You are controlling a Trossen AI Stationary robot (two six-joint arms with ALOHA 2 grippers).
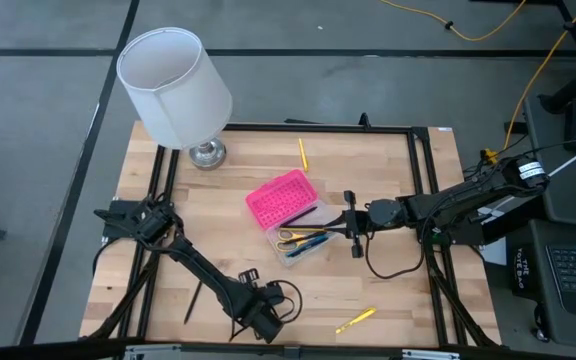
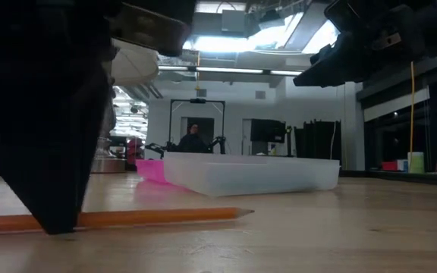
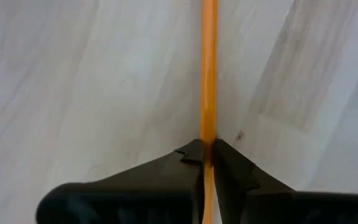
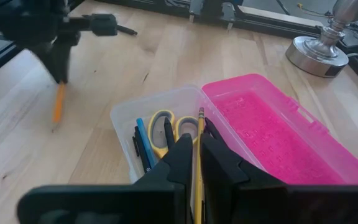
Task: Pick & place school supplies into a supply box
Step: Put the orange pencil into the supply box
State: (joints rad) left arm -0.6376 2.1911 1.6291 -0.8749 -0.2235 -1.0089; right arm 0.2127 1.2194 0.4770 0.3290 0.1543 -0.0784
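Left wrist view: left tool (image 3: 207, 163) pinches the orange pencil (image 3: 209, 68) lying on the table (image 3: 92, 87).

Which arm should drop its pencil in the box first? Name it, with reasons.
Left. The right pincer is empty above the open supply box; the left pincer grips an orange pencil lying on the table, away from it.
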